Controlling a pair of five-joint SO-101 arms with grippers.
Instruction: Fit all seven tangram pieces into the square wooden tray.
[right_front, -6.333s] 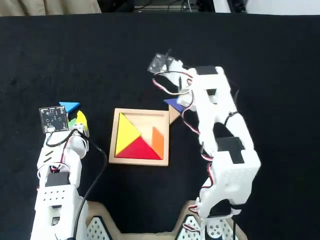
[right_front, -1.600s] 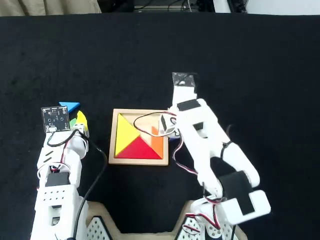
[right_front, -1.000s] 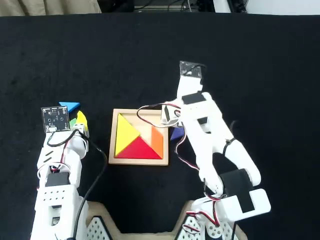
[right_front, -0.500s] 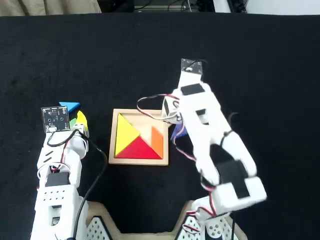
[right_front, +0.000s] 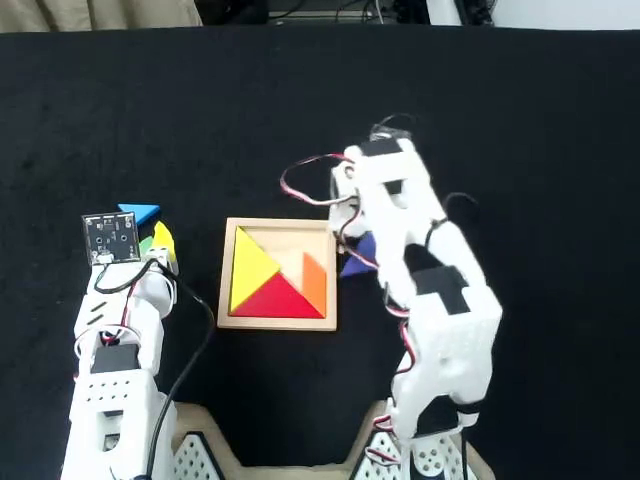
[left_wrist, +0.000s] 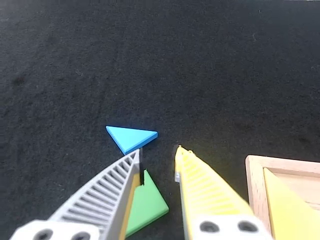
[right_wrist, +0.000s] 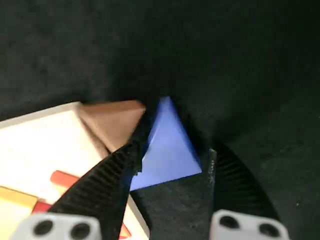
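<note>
Black cloth covers the worktop (right_front: 500, 120), and on it the biggest thing in play is the right arm (right_front: 420, 270), bent over the square wooden tray's (right_front: 278, 323) 2 o'clock corner. The step in hand looks like picking up the dark blue triangle (right_wrist: 167, 142), which lies on the cloth just outside that corner. The right hand (right_wrist: 174, 152) is spread open astride it, one finger against an edge and the other just clear, so no grip is made yet. The next move likely calls for closing squarely on the triangle's sides, lifting it over the rim and turning it to suit the free space. The left arm (right_front: 120, 330) stands off the tray's 9 o'clock side. Its left hand (left_wrist: 158, 151) is also open and holds nothing. The tray is about half filled: a large yellow triangle (right_front: 250, 272) at 9 o'clock, a large red triangle (right_front: 280, 300) at 6 o'clock, a smaller orange piece (right_front: 315, 280) at 3 o'clock, and bare wood (right_front: 290, 250) from 12 to 1 o'clock. Four pieces are out. Besides the dark blue one, a brown triangle (right_wrist: 112, 122) sits at the tray's 2 o'clock corner, just clear of the blue one's side, though I cannot tell whether it overlaps the rim. A green piece (left_wrist: 145, 205) lies under the left hand, with a light blue triangle (left_wrist: 132, 137) just beyond the fingertips.
</note>
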